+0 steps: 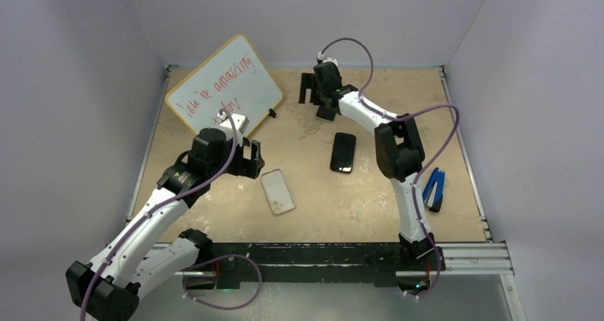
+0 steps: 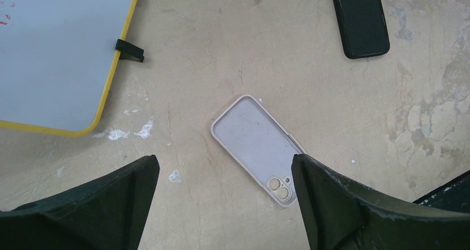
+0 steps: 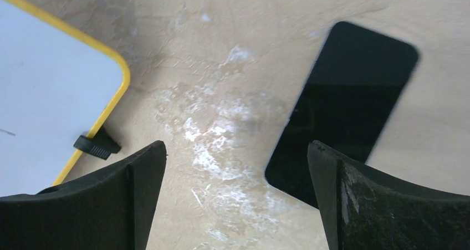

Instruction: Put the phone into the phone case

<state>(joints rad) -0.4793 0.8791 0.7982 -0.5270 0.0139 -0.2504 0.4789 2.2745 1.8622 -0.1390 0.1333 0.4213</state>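
Beige, scuffed table [image 1: 313, 218], enclosed by pale walls. Phone case [image 1: 278, 191] lies flat near the centre, hollow side up. Phone [image 1: 343, 152] lies flat to its right and farther back, apart from it, dark face up. Left gripper [image 1: 251, 157] hovers just beside the case's far-left corner, jaws spread wide, empty. Right gripper [image 1: 313, 97] hangs near the far edge, jaws likewise spread, empty. Yellow-framed whiteboard [image 1: 224, 86] stands propped far left. Blue tool [image 1: 434, 189] lies at the right edge.

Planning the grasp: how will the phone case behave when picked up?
The phone case looks like a thin open shell, so it probably flexes when squeezed and weighs little. Lying flat on the table with a low rim, it may slide rather than lift.
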